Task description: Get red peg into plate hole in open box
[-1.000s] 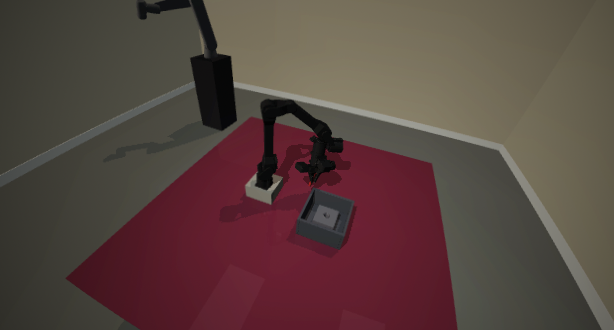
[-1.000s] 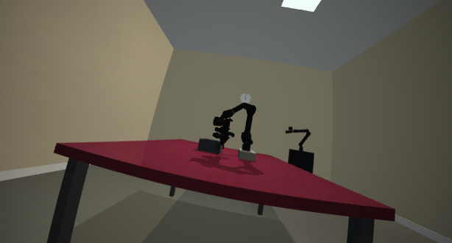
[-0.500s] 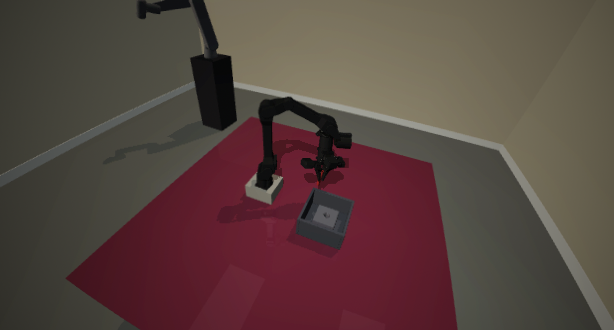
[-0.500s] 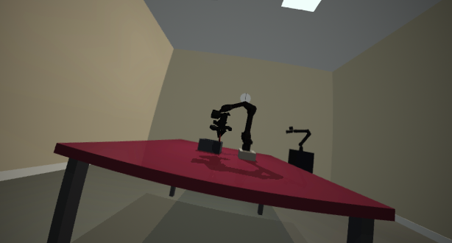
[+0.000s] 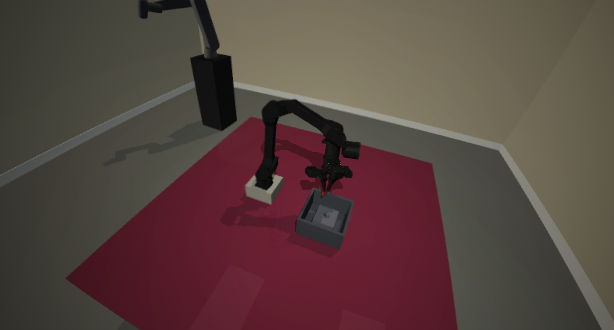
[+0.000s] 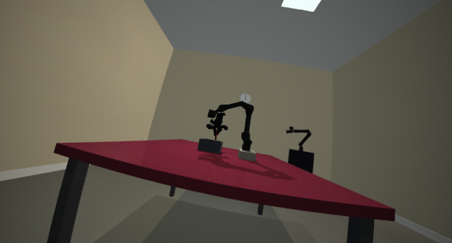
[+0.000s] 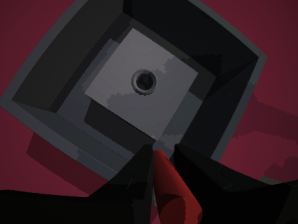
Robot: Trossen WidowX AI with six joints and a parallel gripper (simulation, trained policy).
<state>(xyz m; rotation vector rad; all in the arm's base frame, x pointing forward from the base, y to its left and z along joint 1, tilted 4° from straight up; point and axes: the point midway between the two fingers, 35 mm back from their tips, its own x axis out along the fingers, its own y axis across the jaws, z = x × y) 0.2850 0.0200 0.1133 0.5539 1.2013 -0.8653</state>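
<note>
The red peg (image 5: 323,193) (image 6: 216,135) (image 7: 172,187) is held between the fingers of my gripper (image 5: 326,186) (image 6: 216,133) (image 7: 162,151), which is shut on it. The peg points down and hangs at the near-arm rim of the grey open box (image 5: 320,234) (image 6: 210,146) (image 7: 236,105), at about rim height or a little above. In the wrist view the light grey plate (image 7: 167,107) (image 5: 323,222) lies on the box floor. Its round hole (image 7: 145,81) (image 5: 327,215) is empty and lies ahead of the peg's tip. Whether the peg touches the rim cannot be told.
The arm stands on a pale base block (image 5: 260,193) (image 6: 246,155) beside the box. The box walls rise around the plate on all sides. The box and the base block stand on the red table top (image 5: 390,224) (image 6: 147,157). A second arm on a black pedestal (image 5: 214,91) (image 6: 300,160) stands away in the background.
</note>
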